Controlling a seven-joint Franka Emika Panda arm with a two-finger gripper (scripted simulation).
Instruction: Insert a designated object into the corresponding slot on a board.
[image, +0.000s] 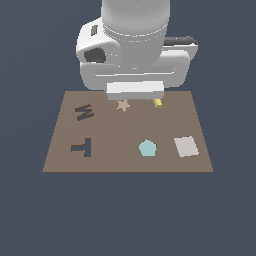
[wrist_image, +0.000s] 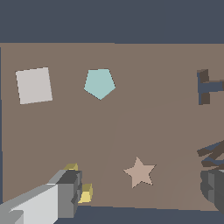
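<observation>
The small yellow block (image: 158, 103) lies near the far edge of the brown board (image: 125, 131). In the wrist view the yellow block (wrist_image: 85, 193) sits right against one grey finger (wrist_image: 66, 195), which partly hides it. My gripper (wrist_image: 141, 191) is open, and its other finger (wrist_image: 213, 191) is far across, near the M cutout. The dark T-shaped slot (image: 83, 147) is on the board's near part at the exterior view's left, well away from the block; it also shows in the wrist view as the T-shaped slot (wrist_image: 205, 86). In the exterior view the arm's body hides the fingers.
A tan star (wrist_image: 140, 172) lies between the two fingers. A dark M-shaped recess (image: 84, 112) is beyond the T. A light-blue pentagon (image: 147, 148) and a pale grey square (image: 186, 146) sit on the board's near part at the exterior view's right.
</observation>
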